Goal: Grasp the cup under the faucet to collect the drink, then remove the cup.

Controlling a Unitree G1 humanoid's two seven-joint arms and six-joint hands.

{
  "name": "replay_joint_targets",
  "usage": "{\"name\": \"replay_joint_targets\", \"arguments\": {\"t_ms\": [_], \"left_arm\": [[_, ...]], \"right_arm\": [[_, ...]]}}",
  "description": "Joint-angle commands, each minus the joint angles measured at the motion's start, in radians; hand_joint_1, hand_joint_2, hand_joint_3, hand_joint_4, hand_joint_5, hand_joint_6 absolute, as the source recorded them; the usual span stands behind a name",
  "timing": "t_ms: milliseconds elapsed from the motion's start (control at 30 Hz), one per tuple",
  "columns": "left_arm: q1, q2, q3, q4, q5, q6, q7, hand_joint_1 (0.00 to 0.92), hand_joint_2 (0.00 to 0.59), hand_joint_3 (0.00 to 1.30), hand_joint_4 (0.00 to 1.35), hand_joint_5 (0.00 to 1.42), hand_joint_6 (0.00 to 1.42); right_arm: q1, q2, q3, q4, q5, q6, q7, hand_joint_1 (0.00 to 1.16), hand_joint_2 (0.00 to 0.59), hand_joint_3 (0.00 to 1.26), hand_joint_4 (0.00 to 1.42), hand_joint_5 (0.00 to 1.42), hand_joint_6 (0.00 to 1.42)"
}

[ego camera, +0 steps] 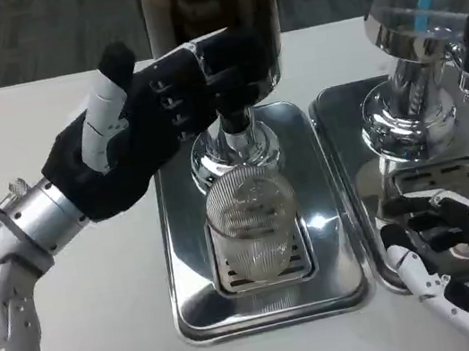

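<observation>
- Cup (254, 227): clear ribbed glass, upright on the near grate of the left steel tray (331, 258), under the faucet (233, 116); contents cannot be told.
- Left hand (148, 122) is up at the faucet, fingers open beside it, above and beyond the cup.
- Right hand (449, 260) rests to the cup's right with fingers spread and empty, level with it and likely the nearer for a side grasp.

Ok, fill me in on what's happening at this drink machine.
A clear ribbed cup stands on the drip grate of the left metal tray, under the dark drink dispenser. The robot's left hand is up at the dispenser's tap, fingers open beside the faucet area, apparently to work it. The cup looks empty as far as can be told. The right hand rests by the second tray, where another dispenser stands, holding nothing.
</observation>
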Motion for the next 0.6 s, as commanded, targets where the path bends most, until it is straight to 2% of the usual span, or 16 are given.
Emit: {"name": "replay_joint_targets", "arguments": {"t_ms": [33, 600], "left_arm": [[-0.017, -0.005, -0.017, 0.023, 0.029, -0.042, -0.018, 0.0, 0.076, 0.23, 0.11, 0.14, 0.15], [-0.003, 0.0, -0.059, 0.068, 0.105, -0.265, -0.017, 0.0, 0.083, 0.22, 0.12, 0.15, 0.17]], "right_arm": [[0.009, 0.004, -0.001, -0.004, 0.008, -0.004, -0.012, 0.39, 0.349, 0.51, 0.38, 0.43, 0.54], [0.012, 0.002, -0.004, -0.007, 0.011, -0.005, -0.01, 0.3, 0.343, 0.51, 0.38, 0.43, 0.54]]}}
